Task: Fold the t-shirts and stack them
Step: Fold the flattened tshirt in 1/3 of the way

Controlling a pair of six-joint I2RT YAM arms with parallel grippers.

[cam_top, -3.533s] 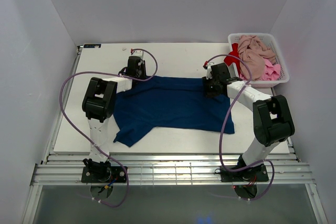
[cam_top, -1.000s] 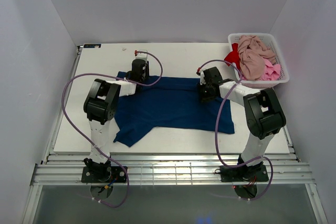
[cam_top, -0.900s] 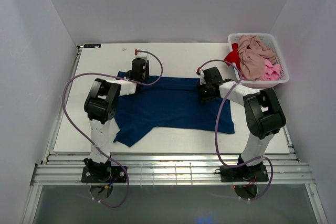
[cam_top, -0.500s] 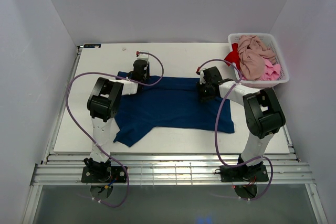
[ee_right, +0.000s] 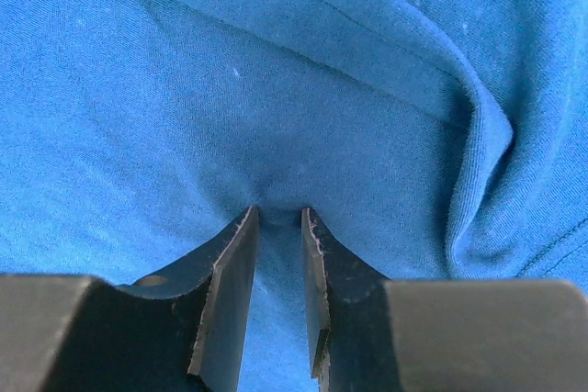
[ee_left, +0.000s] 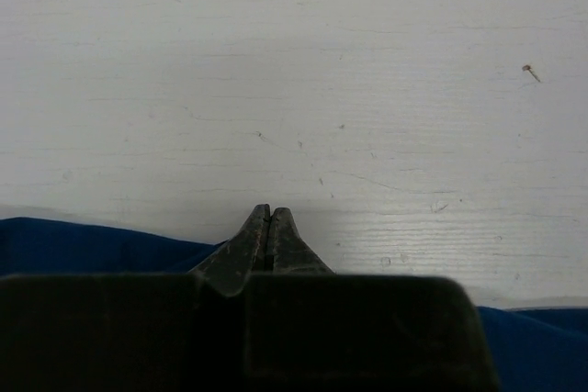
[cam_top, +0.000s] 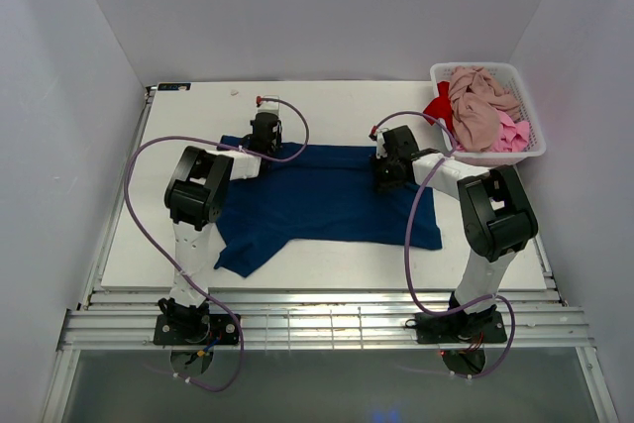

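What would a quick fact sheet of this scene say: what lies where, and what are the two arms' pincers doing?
Spread out: navy blue cloth t-shirt, mostly flat on the white table
Left gripper: shut, at the shirt's far edge; whether it pinches cloth is unclear
Right gripper: part open at a puckered bit of the shirt near its far right corner
Waiting: dusty pink-beige cloth, bright pink cloth, red cloth, heaped in the white slotted plastic basket at the far right
Stack: none visible yet
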